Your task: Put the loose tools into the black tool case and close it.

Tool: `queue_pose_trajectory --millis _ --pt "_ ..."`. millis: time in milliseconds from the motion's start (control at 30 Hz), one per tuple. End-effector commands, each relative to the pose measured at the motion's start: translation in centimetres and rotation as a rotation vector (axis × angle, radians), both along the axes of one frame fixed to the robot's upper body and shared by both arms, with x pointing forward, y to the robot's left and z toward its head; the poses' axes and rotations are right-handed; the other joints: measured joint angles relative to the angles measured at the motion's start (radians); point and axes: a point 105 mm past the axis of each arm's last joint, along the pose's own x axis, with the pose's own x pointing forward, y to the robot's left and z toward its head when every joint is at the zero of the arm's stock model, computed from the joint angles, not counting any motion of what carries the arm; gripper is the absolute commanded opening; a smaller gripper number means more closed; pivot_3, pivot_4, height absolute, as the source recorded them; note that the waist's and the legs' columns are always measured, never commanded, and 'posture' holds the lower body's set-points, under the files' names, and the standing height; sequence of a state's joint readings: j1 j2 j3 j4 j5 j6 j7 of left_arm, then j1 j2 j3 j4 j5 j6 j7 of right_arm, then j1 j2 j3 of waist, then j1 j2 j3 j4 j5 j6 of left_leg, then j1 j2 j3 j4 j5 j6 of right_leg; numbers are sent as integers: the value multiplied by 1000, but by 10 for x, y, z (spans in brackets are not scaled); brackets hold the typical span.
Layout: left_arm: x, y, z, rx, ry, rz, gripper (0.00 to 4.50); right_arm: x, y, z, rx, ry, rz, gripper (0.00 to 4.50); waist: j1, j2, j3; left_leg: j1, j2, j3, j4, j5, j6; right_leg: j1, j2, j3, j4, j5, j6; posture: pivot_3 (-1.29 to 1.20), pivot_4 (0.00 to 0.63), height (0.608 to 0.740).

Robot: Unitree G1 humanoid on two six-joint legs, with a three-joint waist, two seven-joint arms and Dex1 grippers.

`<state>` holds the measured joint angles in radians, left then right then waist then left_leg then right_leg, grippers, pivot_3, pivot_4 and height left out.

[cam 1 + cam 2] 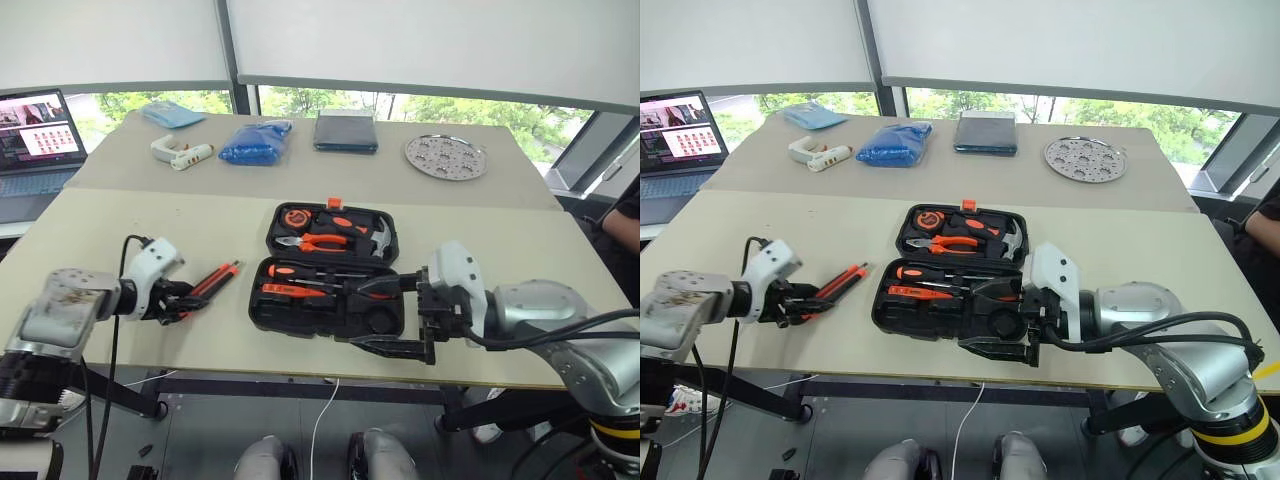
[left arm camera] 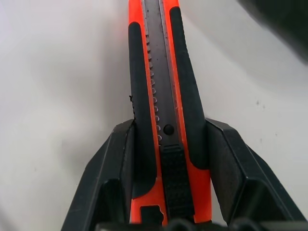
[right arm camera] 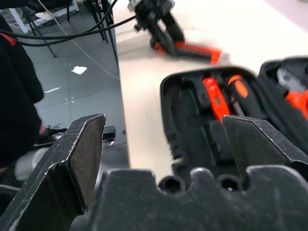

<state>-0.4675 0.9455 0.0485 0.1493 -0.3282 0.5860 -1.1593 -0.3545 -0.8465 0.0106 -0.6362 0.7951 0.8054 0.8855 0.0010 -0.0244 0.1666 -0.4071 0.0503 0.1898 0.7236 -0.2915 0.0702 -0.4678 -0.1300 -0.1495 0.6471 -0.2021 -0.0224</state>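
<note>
Orange-black utility knife [image 2: 166,96] sits clamped in left gripper [image 2: 166,159]; right gripper [image 3: 163,144] gapes wide, empty.

Orange-black utility knife [image 2: 166,96]; black tool case [image 1: 325,270]; ribbed black thumb slider.

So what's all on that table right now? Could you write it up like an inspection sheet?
Surface: beige table, two joined tops.
Job's things: black tool case lying open, tools in its slots; utility knife on the table left of it.
Clutter: white glue gun, blue bag, dark blue folded item, round metal plate.
Grippers: left pincer closing around the utility knife; right pincer open at the case's front right corner.
Cables: black cable along the left arm.
Surroundings: laptop, windows.
</note>
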Motion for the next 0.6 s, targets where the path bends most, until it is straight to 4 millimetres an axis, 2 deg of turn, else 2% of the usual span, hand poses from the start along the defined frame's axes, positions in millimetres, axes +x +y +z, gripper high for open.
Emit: queue_pose_trajectory --millis 33,100,200,367,600 --pt "-13 -34 61 -80 -155 -294 1700 -11 -2 7 -9 -17 31 4500 11 0 0 -1 0 0 1 0 0 0 0 -1 0 0 0 0 150 718" --pt "-19 -47 62 -72 -115 -393 1700 -12 -4 6 -21 -21 25 4500 13 0 0 0 -1 0 3 0 0 2 0 -1 0 0 0 0 150 718" --pt "-34 -76 43 34 -18 -666 1700 -12 -7 5 -30 -28 2 4500 11 0 0 1 -2 0 3 -1 1 4 0 0 -1 0 2 0 150 718" --pt "-10 -116 15 161 -3 -849 1700 -10 -15 1 -51 -42 -84 4500 23 0 0 1 -2 0 5 -1 2 5 1 -1 -1 0 2 0 150 718" --pt "10 -139 -10 278 17 -954 1700 -9 -28 -7 -71 -52 -217 4500 9 0 0 0 -1 -1 6 -1 5 5 2 0 -1 0 2 0 150 718"
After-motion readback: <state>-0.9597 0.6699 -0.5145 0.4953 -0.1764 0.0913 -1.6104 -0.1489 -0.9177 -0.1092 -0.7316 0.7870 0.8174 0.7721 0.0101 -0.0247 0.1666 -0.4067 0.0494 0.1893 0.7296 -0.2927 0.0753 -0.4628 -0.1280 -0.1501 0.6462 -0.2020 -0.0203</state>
